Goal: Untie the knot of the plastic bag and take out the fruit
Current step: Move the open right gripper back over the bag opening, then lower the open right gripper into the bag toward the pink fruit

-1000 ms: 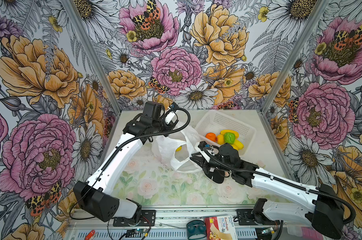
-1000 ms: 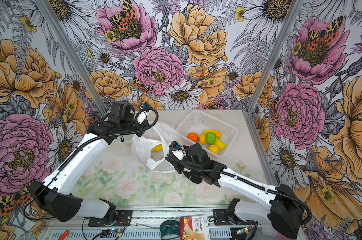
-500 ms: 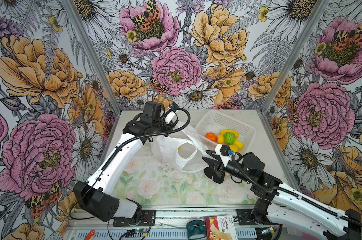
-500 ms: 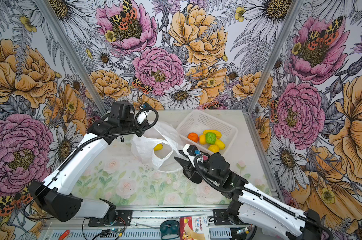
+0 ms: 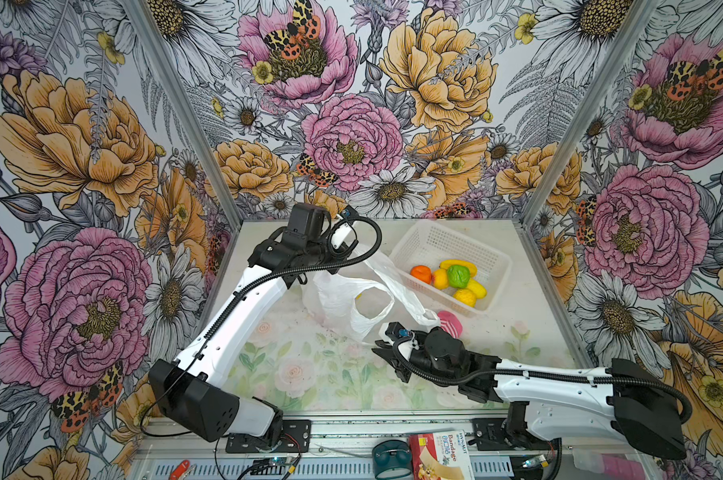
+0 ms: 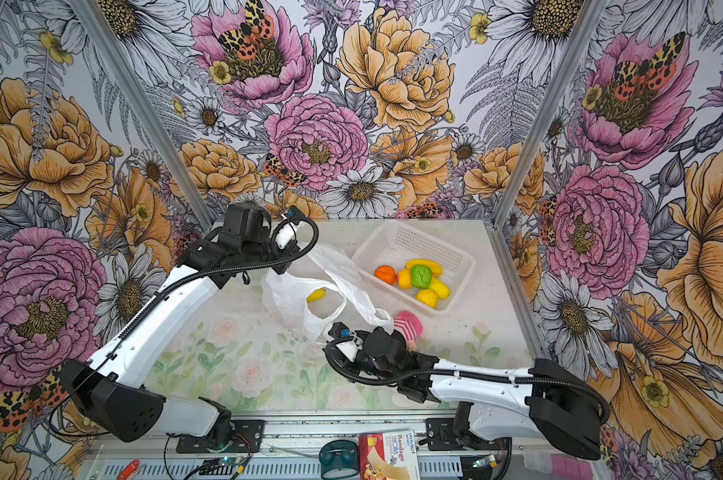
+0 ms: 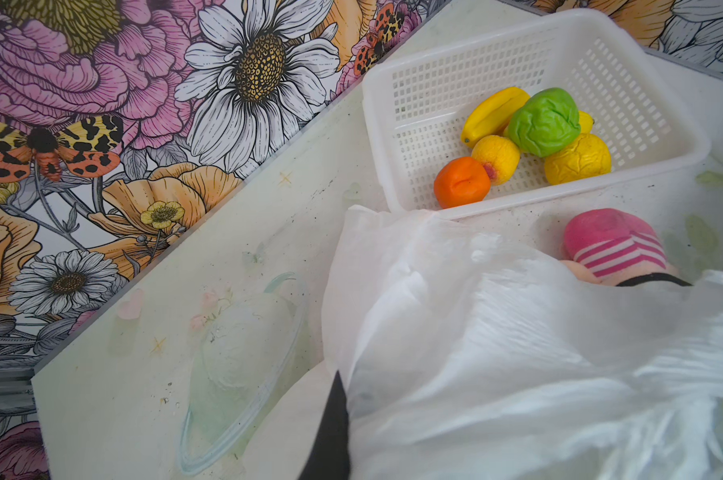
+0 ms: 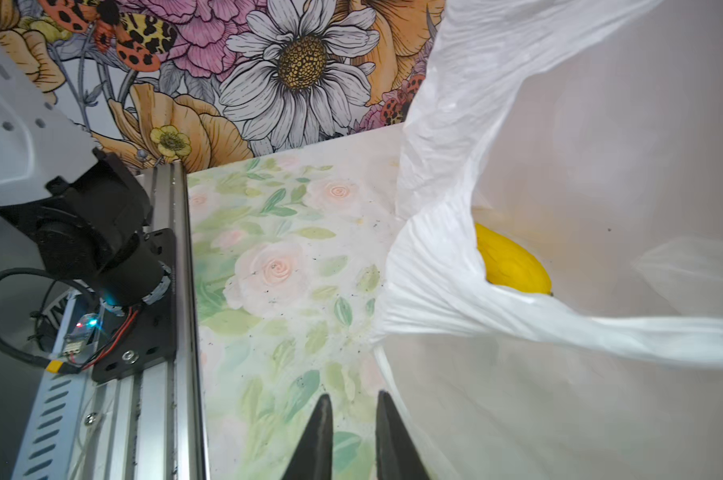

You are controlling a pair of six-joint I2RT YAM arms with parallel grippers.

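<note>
Watching the left pincer [image 5: 351,254] first, we are finding it clamped tight on the top of the plastic bag [image 5: 334,299], holding one side of it up off the surface [image 5: 309,374] toward the far edge. In the left wrist view only one dark finger [image 7: 330,424] is showing, and the white film is draping right over the rest. Below that grip the bag is hanging open. Its two handles [image 5: 407,301] are standing apart as loose loops, one of them trailing toward the right arm.

Inside the mouth we are spotting one yellow fruit [image 5: 359,296], lying on the bag's floor between the two arms. From the right wrist, that yellow fruit [image 8: 511,266] is peeking over a bunched fold of plastic, ahead of the fingertips and off to one side.

The right pincer [image 8: 353,405] is hovering low over the flowered surface with its jaws parted by just a narrow gap, and they are gripping nothing. The bag's edge is running just beside one fingertip; whether it is touching, we cannot tell. In both top views this pincer is sitting just in front of the bag's near lobe.

More fruit is lying in the white basket [image 5: 447,245] to the right of the bag: an orange fruit [image 5: 420,274], a green fruit [image 5: 458,276] and several yellow ones heaped together. A pink-striped doll [image 5: 450,325] is lying on the surface between the basket and the right pincer, just beside the trailing handle.
</note>
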